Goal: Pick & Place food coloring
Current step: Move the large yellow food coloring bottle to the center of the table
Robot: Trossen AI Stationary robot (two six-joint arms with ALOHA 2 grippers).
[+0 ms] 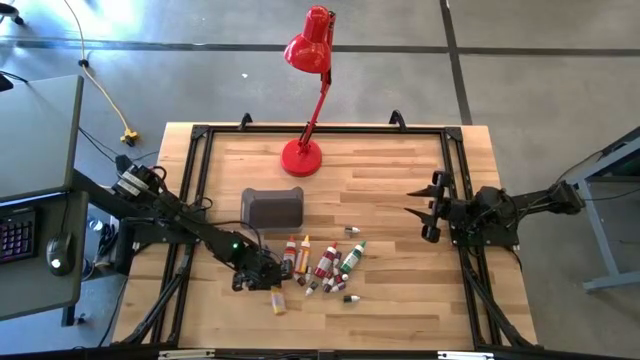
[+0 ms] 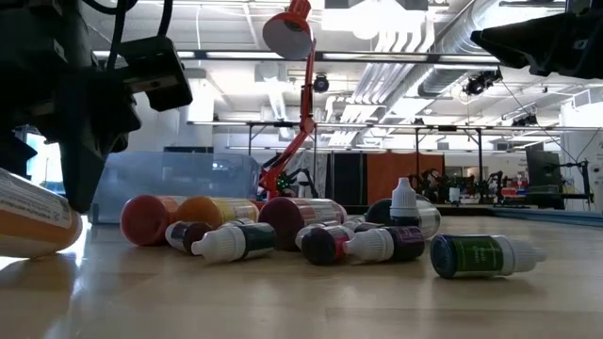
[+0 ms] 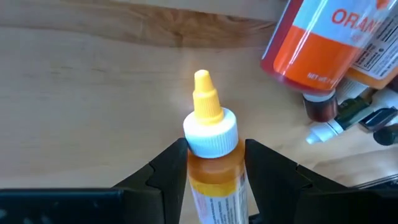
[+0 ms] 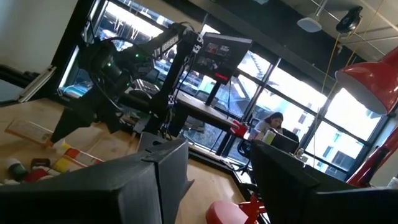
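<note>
Several tiny food coloring bottles (image 1: 325, 262) lie in a loose pile on the wooden table, also seen in the low view (image 2: 311, 235). My left gripper (image 1: 258, 275) is at the pile's left side, part open around a yellow-orange bottle (image 3: 214, 155) with a white collar and yellow tip. That bottle also shows in the high view (image 1: 276, 299) and at the low view's left edge (image 2: 28, 221). My right gripper (image 1: 425, 210) waits open over the table's right side, touching nothing. My left gripper's two fingers stand either side of the yellow-orange bottle, not yet pinching it, at the body just below the white collar (image 3: 214, 167). The bottle runs along the fingers, its tip pointing away from the wrist. It lies nearly level, low over the table; whether it rests there I cannot tell.
A grey tub (image 1: 272, 207) stands just beyond the pile. A red desk lamp's base (image 1: 301, 157) sits near the far edge. Single bottles lie apart from the pile (image 1: 352, 230) (image 1: 351, 298). A black frame (image 1: 455, 180) borders the table; bare wood lies between the pile and my right gripper.
</note>
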